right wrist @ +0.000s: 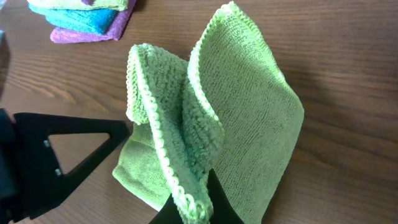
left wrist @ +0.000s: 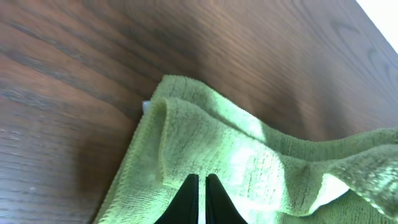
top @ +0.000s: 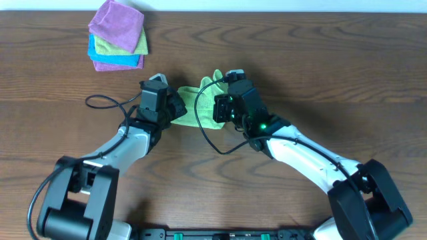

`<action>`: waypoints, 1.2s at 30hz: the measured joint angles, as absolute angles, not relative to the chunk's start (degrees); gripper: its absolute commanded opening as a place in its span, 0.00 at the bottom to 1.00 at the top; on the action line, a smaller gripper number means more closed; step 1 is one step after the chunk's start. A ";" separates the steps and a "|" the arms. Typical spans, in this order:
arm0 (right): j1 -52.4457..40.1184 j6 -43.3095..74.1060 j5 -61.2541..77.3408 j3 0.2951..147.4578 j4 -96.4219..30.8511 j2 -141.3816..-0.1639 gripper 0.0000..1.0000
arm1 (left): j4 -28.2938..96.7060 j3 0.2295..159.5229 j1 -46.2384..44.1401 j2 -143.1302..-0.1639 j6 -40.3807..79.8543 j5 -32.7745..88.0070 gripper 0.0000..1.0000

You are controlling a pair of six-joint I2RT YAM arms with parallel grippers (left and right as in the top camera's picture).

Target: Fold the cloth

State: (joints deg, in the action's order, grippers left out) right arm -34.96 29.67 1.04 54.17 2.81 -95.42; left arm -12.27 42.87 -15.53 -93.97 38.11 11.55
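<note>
A green cloth (top: 199, 100) lies crumpled on the wooden table between my two grippers. My right gripper (right wrist: 198, 208) is shut on a bunched hem of the cloth (right wrist: 249, 106) and holds that part raised in upright folds. It shows in the overhead view (top: 219, 108) at the cloth's right side. My left gripper (left wrist: 199, 186) is shut with its tips on the cloth's (left wrist: 249, 155) left part, a thin strip of cloth showing between them. A raised crease runs from the cloth's corner to the tips. It shows in the overhead view (top: 176, 107) at the cloth's left edge.
A stack of folded cloths (top: 119, 37), purple, green and blue, sits at the back left; it also shows in the right wrist view (right wrist: 81, 18). The left arm's black body (right wrist: 62, 149) is close beside the cloth. Cables loop above the table near both arms.
</note>
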 measured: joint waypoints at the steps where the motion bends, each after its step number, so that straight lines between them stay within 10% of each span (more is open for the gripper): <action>1: -34.98 29.67 1.04 55.05 2.09 -95.64 0.01 | -11.53 42.87 -15.51 -93.19 37.56 10.92 0.08; 36: -42.06 28.88 1.08 69.80 -0.95 -114.80 0.09 | 2.00 42.87 -5.56 -82.32 34.24 6.00 0.11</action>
